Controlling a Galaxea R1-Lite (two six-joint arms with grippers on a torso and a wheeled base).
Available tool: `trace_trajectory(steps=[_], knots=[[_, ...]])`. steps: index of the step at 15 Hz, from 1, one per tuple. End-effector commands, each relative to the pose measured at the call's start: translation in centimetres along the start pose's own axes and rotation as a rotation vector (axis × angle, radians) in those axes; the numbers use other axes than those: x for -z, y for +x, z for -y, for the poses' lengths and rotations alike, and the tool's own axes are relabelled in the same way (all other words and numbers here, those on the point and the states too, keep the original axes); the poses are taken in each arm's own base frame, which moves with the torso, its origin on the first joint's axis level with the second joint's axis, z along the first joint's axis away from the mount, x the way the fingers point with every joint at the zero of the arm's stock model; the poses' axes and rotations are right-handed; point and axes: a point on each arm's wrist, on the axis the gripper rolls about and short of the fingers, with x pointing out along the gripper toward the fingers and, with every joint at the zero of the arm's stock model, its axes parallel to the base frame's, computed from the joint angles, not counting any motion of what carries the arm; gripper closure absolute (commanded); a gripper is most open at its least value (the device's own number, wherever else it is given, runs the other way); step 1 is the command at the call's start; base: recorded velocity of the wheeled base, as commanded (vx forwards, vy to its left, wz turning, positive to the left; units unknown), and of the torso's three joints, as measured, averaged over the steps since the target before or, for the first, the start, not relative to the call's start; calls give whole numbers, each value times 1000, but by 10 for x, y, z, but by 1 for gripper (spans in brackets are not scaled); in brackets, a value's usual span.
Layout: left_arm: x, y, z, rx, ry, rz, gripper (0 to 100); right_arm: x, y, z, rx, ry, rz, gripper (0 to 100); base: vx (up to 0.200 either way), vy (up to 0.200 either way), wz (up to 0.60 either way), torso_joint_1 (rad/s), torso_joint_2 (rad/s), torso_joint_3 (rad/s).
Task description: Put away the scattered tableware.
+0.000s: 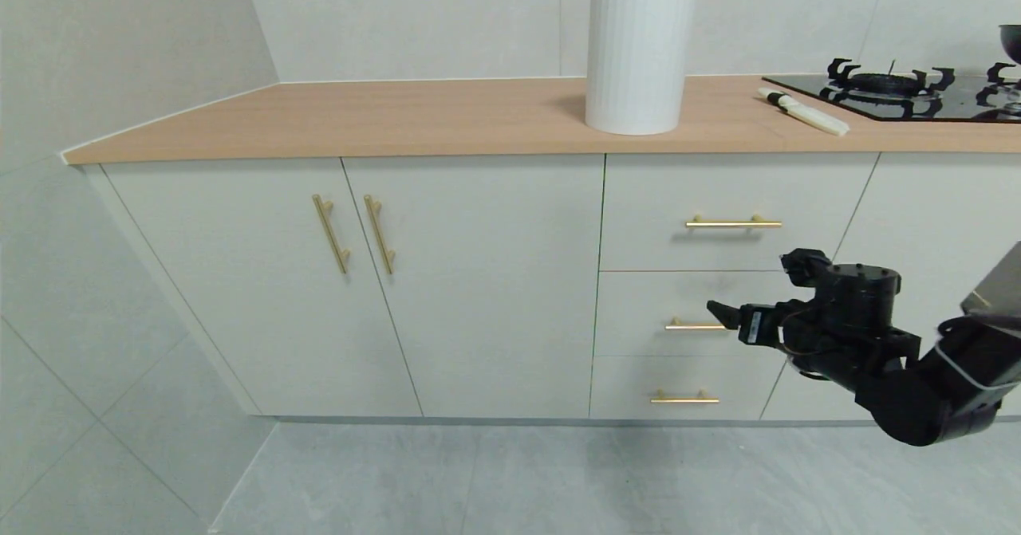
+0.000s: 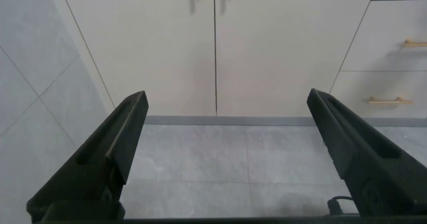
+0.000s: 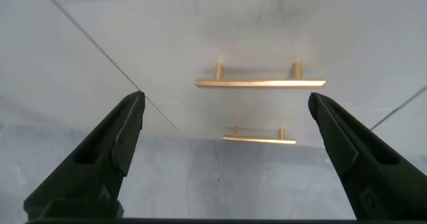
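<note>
The slim cream-handled utensil (image 1: 802, 111) lies on the wooden bench (image 1: 399, 116) by the black hob (image 1: 917, 96). It looks light, stiff and smooth, so pinch it mid-handle. The right hand (image 1: 748, 284), spread wide, faces the middle drawer's brass bar handle (image 1: 692, 326). The left hand (image 2: 227, 101) is also spread wide.

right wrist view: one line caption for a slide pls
Open right gripper faces the middle drawer handle, with the bottom drawer handle below it.
</note>
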Motion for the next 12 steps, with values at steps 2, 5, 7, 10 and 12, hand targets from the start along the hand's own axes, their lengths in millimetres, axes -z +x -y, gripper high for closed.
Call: trace_trajectory(steps=[2,5,7,10,12], knots=[[0,0,0,0,0,-3,0,-39,-86,-13,23,-6,132,0,0,0,0,0,0,0],[0,0,0,0,0,-1,0,-40,-157,-13,77,-77,202,0,0,0,0,0,0,0],[0,0,0,0,0,0,0,-42,-190,-12,86,-88,267,0,0,0,0,0,0,0],[0,0,0,0,0,-3,0,-41,-270,-5,190,-158,479,0,0,0,0,0,0,0],[0,0,0,0,0,-1,0,-34,-306,-1,244,-191,529,0,0,0,0,0,0,0]])
